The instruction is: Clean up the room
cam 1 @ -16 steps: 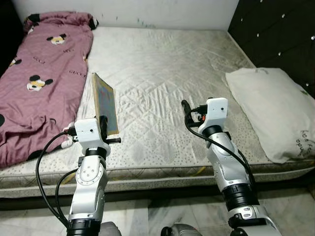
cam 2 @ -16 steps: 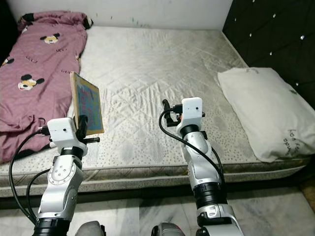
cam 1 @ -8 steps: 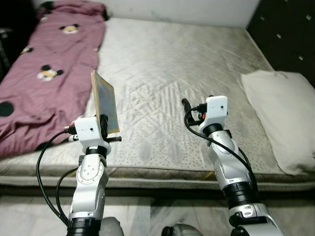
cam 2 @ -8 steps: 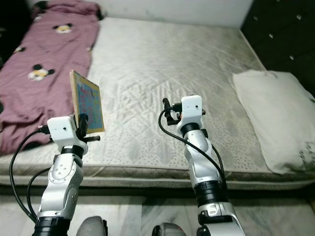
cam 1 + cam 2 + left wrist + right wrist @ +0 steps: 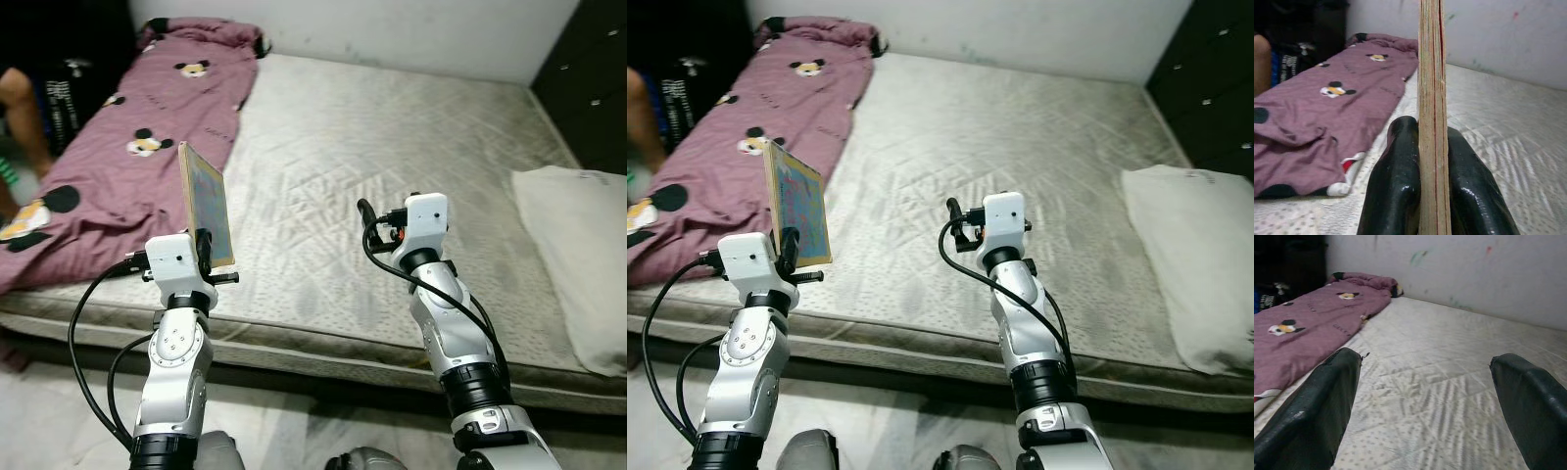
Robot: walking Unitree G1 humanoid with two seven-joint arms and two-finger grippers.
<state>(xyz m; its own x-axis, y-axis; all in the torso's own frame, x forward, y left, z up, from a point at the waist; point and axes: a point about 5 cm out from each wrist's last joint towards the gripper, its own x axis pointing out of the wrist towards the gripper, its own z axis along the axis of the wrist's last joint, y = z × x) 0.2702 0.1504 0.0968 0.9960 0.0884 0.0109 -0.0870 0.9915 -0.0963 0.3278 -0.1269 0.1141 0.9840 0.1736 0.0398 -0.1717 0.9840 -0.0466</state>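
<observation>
The left gripper point(image 5: 204, 245) was clamped on the lower edge of a thin, stiff picture book point(image 5: 205, 203) with a colourful cover, holding it upright over the near edge of the quilted grey mattress point(image 5: 392, 127); its glossy black fingers point(image 5: 1396, 186) pressed both sides of the tan page block. A soft maroon cartoon-print blanket point(image 5: 137, 147) lay beyond and outward of it. The right gripper point(image 5: 364, 217) hovered empty above the mattress, fingers point(image 5: 1317, 406) spread wide, a plump white pillow point(image 5: 578, 255) off to its outer side.
</observation>
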